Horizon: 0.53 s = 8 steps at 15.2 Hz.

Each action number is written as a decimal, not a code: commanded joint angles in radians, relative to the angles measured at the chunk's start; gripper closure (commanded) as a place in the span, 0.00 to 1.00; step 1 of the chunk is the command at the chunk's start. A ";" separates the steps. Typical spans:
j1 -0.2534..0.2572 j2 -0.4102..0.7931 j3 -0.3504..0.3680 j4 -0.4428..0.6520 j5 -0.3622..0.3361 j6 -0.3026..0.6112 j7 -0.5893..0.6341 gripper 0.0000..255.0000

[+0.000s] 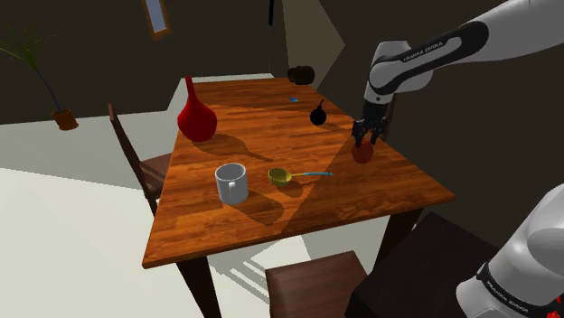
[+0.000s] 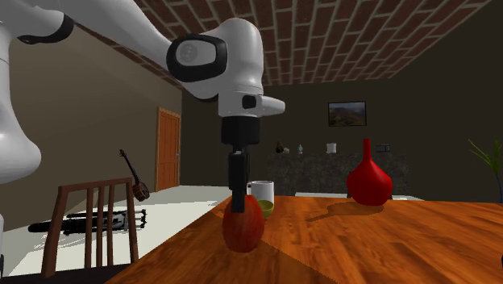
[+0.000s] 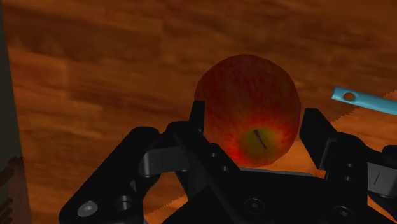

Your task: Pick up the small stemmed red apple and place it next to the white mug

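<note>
Wrist view showed the gripper (image 3: 253, 122) straddling the apple (image 3: 248, 95) on the table (image 3: 95, 95), poised to lift it toward the mug (image 1: 231, 183); whether it had clenched, I couldn't tell.

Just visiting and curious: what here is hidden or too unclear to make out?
Second exterior view: the white mug is partly hidden behind the round red stemmed apple.
Wrist view: the thin blue handle is cut off by the picture's edge.
Shoulder view: the small black round thing is too small to identify.
</note>
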 commanded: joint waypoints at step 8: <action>0.000 -0.045 0.002 0.079 -0.010 -0.123 0.011 1.00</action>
